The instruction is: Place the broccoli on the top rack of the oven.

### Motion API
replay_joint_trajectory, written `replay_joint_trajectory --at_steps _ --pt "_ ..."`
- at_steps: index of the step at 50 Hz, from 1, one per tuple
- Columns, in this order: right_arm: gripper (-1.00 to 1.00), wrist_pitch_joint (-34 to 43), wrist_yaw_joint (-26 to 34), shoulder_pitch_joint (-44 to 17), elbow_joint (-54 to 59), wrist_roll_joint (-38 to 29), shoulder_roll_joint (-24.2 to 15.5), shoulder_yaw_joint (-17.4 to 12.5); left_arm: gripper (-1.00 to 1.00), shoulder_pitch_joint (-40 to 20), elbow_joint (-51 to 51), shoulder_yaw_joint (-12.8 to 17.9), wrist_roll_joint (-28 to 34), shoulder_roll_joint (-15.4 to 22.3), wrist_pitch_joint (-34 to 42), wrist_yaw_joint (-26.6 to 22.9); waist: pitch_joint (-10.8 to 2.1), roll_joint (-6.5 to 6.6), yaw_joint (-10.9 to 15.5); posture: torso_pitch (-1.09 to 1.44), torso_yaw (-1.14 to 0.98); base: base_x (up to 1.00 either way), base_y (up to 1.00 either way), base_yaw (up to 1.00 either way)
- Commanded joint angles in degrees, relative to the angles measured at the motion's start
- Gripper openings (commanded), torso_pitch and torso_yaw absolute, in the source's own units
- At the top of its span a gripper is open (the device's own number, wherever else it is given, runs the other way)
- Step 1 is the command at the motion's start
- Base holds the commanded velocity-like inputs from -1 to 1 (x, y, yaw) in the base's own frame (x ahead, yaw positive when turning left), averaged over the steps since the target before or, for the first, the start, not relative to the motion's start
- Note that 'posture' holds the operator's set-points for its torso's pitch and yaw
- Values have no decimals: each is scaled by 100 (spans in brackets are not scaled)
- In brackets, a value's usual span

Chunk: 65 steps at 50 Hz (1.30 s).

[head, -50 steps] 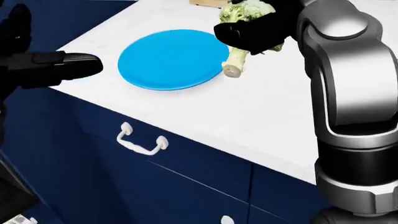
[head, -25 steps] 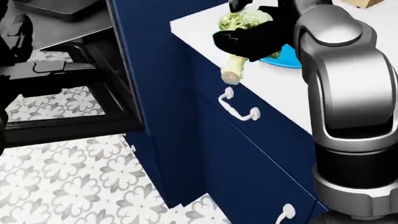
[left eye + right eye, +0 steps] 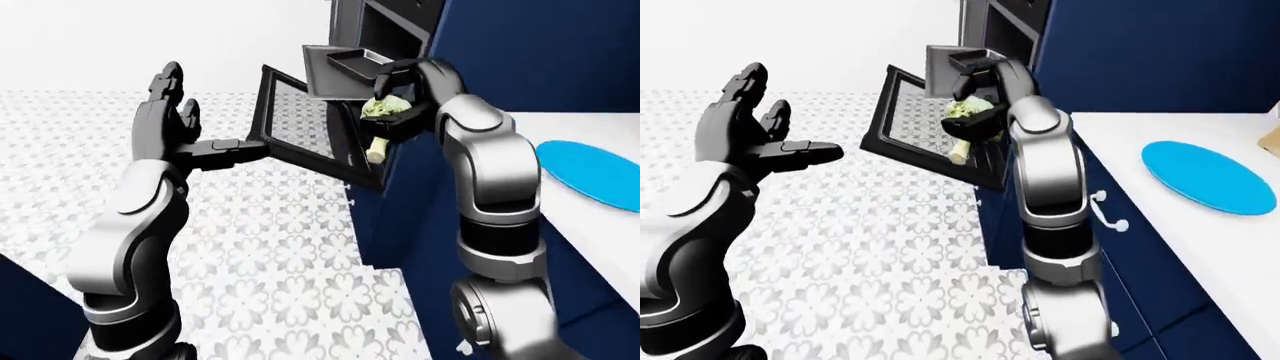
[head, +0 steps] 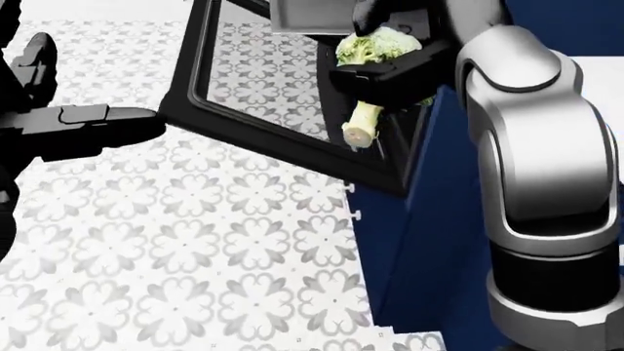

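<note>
Broccoli (image 4: 369, 48): gripped in right hand (image 4: 390, 69) fingers, stalk down, above the lowered oven door (image 3: 300, 135), likely bound for the rack. Left hand (image 3: 745, 127): fingers spread, empty.

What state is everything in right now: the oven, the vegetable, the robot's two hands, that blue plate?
Oven door: open, hanging down.
Broccoli: held in the air, stalk down.
Right hand: closed round the broccoli.
Left hand: open, empty.
Blue plate: bare, on the counter.
</note>
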Motion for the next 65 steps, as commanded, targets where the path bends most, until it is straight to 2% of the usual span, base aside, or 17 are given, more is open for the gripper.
replay_joint_trajectory --at_steps 1,7,9,11,16,23,31,37,39,40,42,52,55,56,58,63,65 --pt "-100 -163 -41 -245 -136 -21 -13 -12 100 -200 -129 97 36 96 -230 -18 -146 53 41 0 0 38 0 100" --pt "-100 -209 -104 -222 -118 -25 -21 -48 100 -153 -144 104 55 79 -235 -33 -238 468 -50 0 0 37 0 100" --pt "-100 -239 -180 -234 -73 -2 -40 -100 100 -147 -103 90 79 74 -278 -48 -437 1135 -319 0 0 0 0 0" --pt "-100 -219 -211 -240 -66 -7 -60 -89 100 -180 -74 81 94 74 -280 -50 -129 1084 -281 0 0 0 0 0" --pt "-100 -232 -299 -300 -57 51 -79 -136 100 -232 -46 56 125 71 -265 -54 34 873 -255 0 0 0 0 0" --pt "-100 -184 -380 -455 -23 147 -165 -177 100 -249 257 -53 305 47 -520 -182 -163 419 -77 0 0 0 0 0" --pt "-100 -131 -360 -561 40 189 -274 -169 100 -472 547 -101 489 69 -588 -309 -304 1024 -180 0 0 7 -28 0" --pt "-100 -167 -378 -577 85 194 -284 -174 100 -560 700 -113 580 69 -664 -383 -292 749 -168 0 0 11 -40 0" --pt "-100 -171 -383 -583 96 198 -281 -171 100 -592 690 -99 582 74 -622 -387 -421 326 -183 0 0 11 -31 0" --pt "-100 -200 -394 -576 123 200 -276 -176 100 -587 720 -98 593 71 -657 -398 -364 513 -181 0 0 12 -29 0" --pt "-100 -223 -407 -586 156 204 -269 -176 100 -559 750 -94 608 64 -710 -417 -251 348 -187 0 0 12 -30 0" --pt "-100 -234 -400 -631 206 193 -270 -155 100 -547 721 -79 601 44 -691 -412 -219 888 -120 0 0 11 -28 0" --pt "-100 -212 -392 -612 173 190 -268 -152 100 -530 662 -60 585 47 -654 -399 -343 1259 -152 0 0 11 -25 0" --pt "-100 -207 -385 -606 164 189 -274 -150 100 -519 643 -62 582 41 -643 -391 -288 994 -115 0 0 11 -24 0" --pt "-100 -196 -380 -580 126 186 -277 -157 100 -511 628 -69 579 32 -637 -383 -340 1128 -169 0 0 11 -10 0" --pt "-100 -203 -390 -586 95 175 -267 -169 100 -513 586 -72 564 25 -593 -362 -198 558 -114 0 0 2 0 0" --pt "-100 -213 -400 -571 116 182 -258 -165 100 -505 606 -65 564 32 -611 -369 -176 647 -86 0 0 0 0 0"
